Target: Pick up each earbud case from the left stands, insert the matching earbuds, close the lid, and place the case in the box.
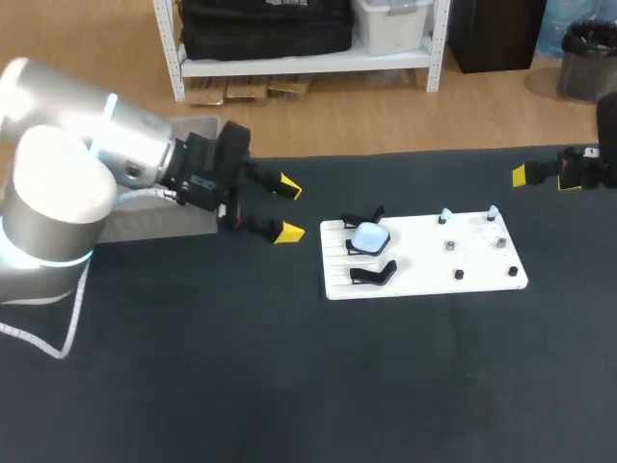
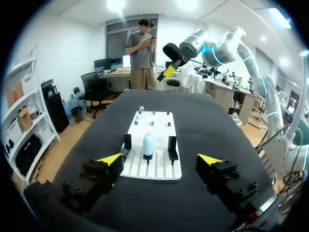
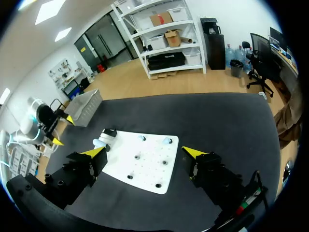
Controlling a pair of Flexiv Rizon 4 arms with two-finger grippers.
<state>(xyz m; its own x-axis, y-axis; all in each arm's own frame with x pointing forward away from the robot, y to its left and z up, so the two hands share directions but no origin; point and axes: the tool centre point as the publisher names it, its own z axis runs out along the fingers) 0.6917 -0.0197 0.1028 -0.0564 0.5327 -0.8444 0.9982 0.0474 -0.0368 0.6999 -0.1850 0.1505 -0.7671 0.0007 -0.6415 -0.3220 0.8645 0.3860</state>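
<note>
Left pincer (image 2: 159, 159): released, fingers spread wide, nothing held, above the dark surface (image 2: 203, 130). Just ahead of it lies the white board (image 2: 154, 169). On the board, in line with the gap between the fingers, the pale blue earbud case (image 2: 148, 144) sits on the middle stand, with an empty black stand (image 2: 172, 147) on either side. Right pincer (image 3: 145, 151): released, beyond the board's far end. Judgement: advance straight, descend centred, and clench across the case clear of both flanking stands.

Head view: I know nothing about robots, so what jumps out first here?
The white board lies mid-table on the dark table, with a pale blue earbud case among the black stands at its left end. The left gripper, yellow-tipped fingers open, is just left of the board.
</note>
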